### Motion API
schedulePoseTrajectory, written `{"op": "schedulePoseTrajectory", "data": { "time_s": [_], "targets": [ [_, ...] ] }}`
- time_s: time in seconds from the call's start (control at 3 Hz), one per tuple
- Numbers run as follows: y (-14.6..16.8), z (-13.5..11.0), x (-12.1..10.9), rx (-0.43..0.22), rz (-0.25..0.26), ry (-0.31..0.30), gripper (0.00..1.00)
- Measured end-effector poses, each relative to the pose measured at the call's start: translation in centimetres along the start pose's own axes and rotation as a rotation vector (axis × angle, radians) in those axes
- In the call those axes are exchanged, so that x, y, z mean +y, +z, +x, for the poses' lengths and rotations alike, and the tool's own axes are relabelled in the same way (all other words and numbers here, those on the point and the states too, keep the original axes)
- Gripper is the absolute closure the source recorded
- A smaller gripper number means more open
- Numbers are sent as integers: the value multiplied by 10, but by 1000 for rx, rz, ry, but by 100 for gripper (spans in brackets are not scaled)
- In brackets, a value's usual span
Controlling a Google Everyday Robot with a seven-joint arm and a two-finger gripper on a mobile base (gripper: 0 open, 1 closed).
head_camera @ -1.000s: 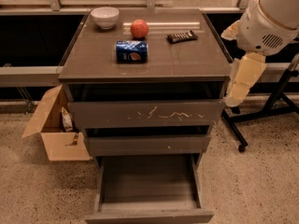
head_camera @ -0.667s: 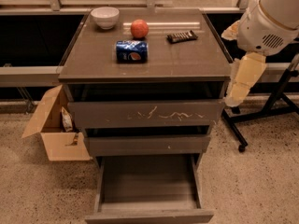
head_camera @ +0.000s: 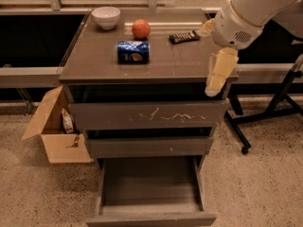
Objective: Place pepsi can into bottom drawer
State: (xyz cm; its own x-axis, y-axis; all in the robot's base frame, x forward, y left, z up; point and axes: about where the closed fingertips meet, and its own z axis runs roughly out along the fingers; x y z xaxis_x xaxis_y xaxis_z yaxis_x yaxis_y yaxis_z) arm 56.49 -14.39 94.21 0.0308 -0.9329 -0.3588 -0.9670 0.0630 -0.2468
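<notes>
The pepsi can (head_camera: 133, 51) lies on its side on the cabinet top (head_camera: 94, 65), in front of a red-orange apple (head_camera: 141, 28). The bottom drawer (head_camera: 150, 189) is pulled open, and its grey interior holds nothing. My gripper (head_camera: 218, 74) hangs pointing down at the cabinet top's right front corner, well to the right of the can and holding nothing that I can see. The white arm (head_camera: 255, 8) reaches in from the upper right.
A white bowl (head_camera: 106, 17) and a dark snack bar (head_camera: 184, 36) also sit on the top. The scratched top drawer (head_camera: 149, 115) and thin middle drawer (head_camera: 150, 146) are shut. An open cardboard box (head_camera: 54, 131) stands at the left, a black wheeled stand (head_camera: 265, 112) at the right.
My gripper and arm have moved left, from beside the cabinet to over its right front corner. The can and the drawers have not moved.
</notes>
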Motion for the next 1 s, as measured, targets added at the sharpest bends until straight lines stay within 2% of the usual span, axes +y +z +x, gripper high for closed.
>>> {"op": "schedulePoseTrajectory", "data": {
  "time_s": [0.33,1.0],
  "targets": [
    [33,-15,-20,-54,-22,-25,0],
    [78,-47,-53,-172,-13,-9,0]
  ]
}}
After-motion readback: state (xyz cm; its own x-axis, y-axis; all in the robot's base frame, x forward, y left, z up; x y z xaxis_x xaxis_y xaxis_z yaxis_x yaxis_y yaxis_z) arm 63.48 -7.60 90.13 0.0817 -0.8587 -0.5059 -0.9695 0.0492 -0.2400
